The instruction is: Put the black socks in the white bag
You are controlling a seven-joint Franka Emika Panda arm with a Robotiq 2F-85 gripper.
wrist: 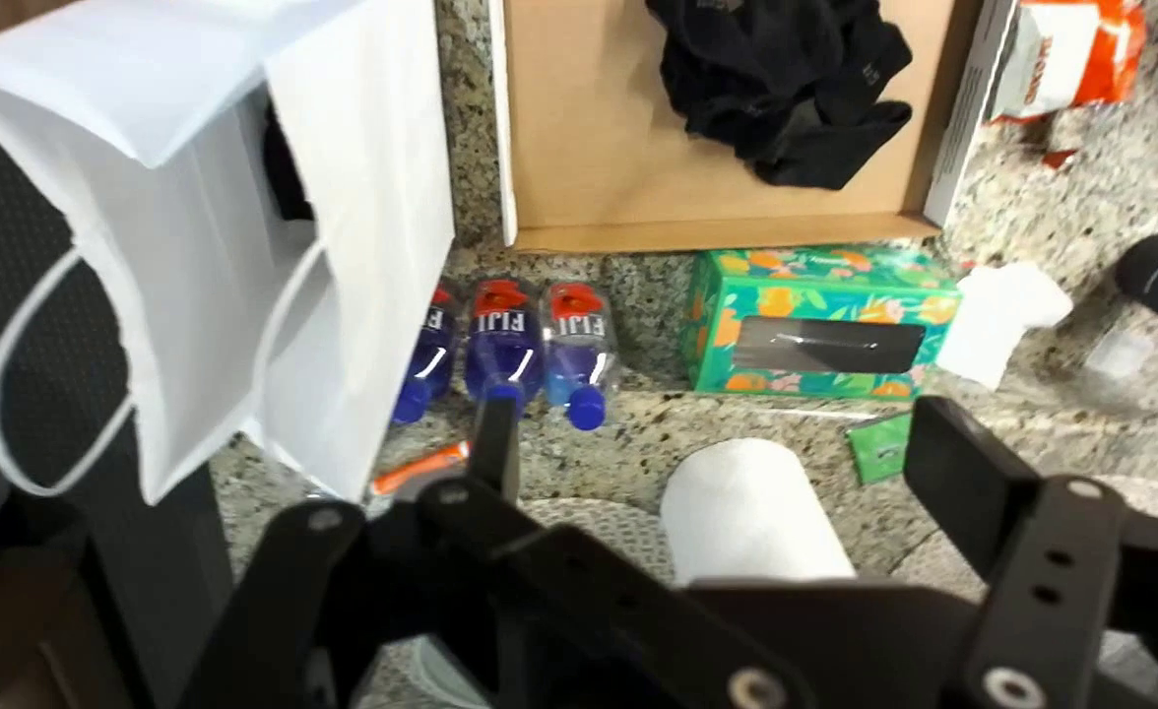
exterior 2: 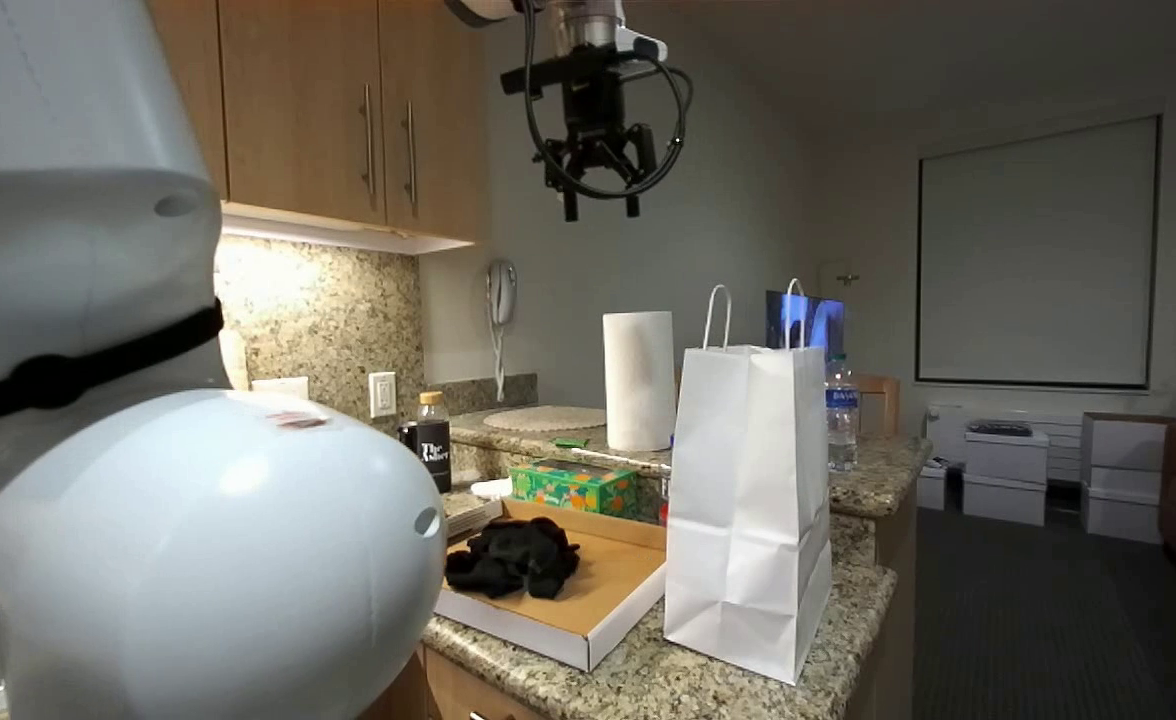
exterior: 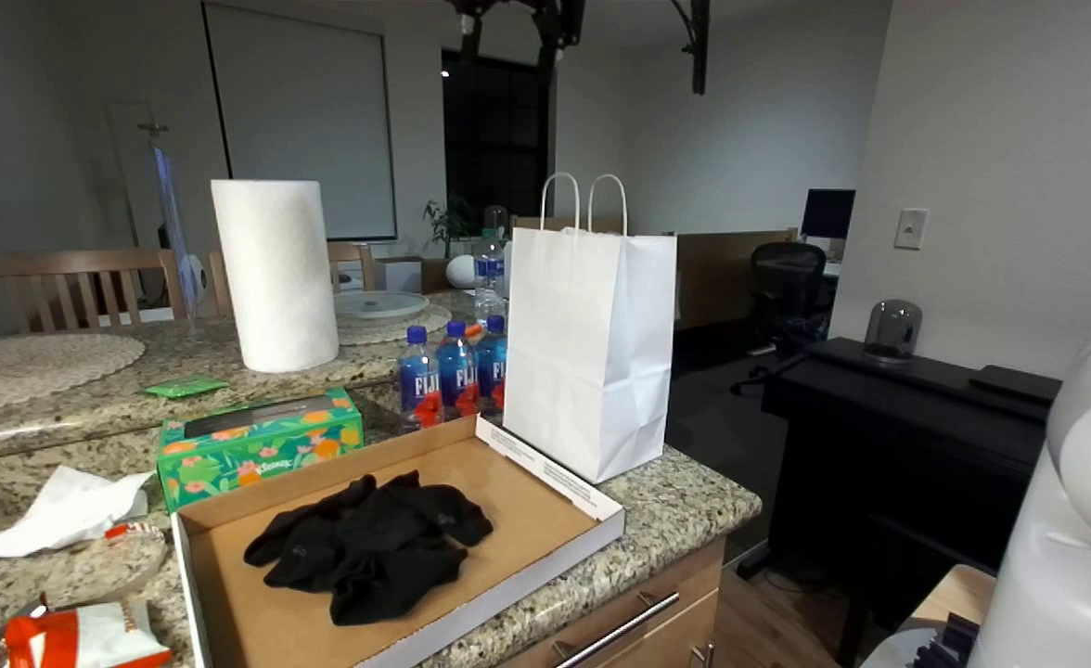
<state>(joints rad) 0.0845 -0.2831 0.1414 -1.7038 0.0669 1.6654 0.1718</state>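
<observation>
Gripper (wrist: pixel 719 443) low in the wrist frame, spread wide, holding nothing. White bag (wrist: pixel 372 187) at left, mouth open; dark patch (wrist: pixel 284 167) inside, sock or shadow, can't tell. Black socks (wrist: pixel 791 94) heaped in cardboard tray (wrist: pixel 589 167), upper right of centre: most of the job likely left. Speckled granite counter (exterior: pixel 685 494) beneath. Farthest, in an exterior view, right of frame: desk chair (exterior: pixel 789 283), pale wall (exterior: pixel 740 139), dimly lit.

socks (exterior: pixel 374 538): wrinkled matt cloth | bag (exterior: pixel 557 343): smooth creased paper | tray (exterior: pixel 529 506): matt cardboard | counter (exterior: pixel 689 492): smooth speckled stone | bottles (exterior: pixel 457 366): glossy clear plastic | roll (exterior: pixel 276 278): matt paper | drawer handle (exterior: pixel 617 631): shiny metal | arm (exterior 2: pixel 198 540): glossy plastic
</observation>
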